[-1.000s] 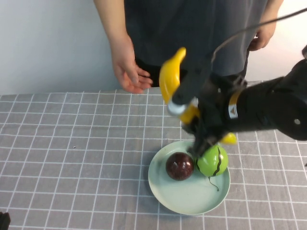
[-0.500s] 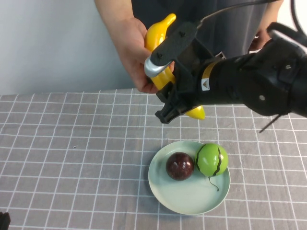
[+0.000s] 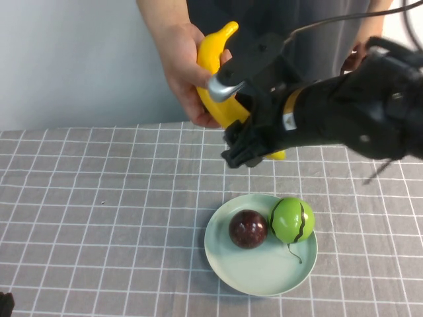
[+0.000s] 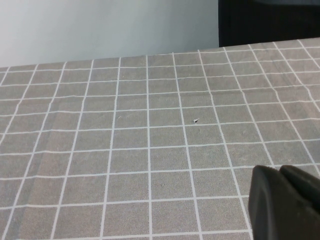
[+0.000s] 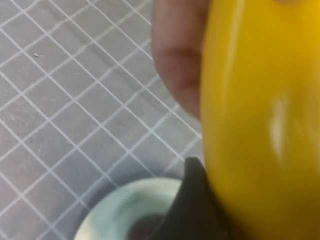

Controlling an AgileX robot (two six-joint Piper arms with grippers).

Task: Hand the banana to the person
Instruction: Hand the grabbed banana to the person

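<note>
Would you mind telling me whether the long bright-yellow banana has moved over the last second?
Yes. Gripped by the right gripper, the banana rose away from the pale green plate into the person's hand.

banana (image 3: 218,79): lower half behind right gripper (image 3: 254,132) | person (image 3: 264,33): head cut off | left gripper (image 4: 285,205): mostly cropped

The banana (image 3: 215,79) looks like glossy smooth plastic, with a bright highlight on its skin in the right wrist view. The right gripper (image 3: 246,125), clamped on it up at 12 o'clock, is matt black plastic with one shiny metal-looking piece. The left gripper (image 4: 285,202), low at 7 o'clock, is matt black too. The tablecloth (image 3: 99,218) is matt grey woven cloth. The plate (image 3: 261,271) is smooth pale-green glaze, and the green fruit (image 3: 293,220) and red fruit (image 3: 248,228) are both shiny.
</note>
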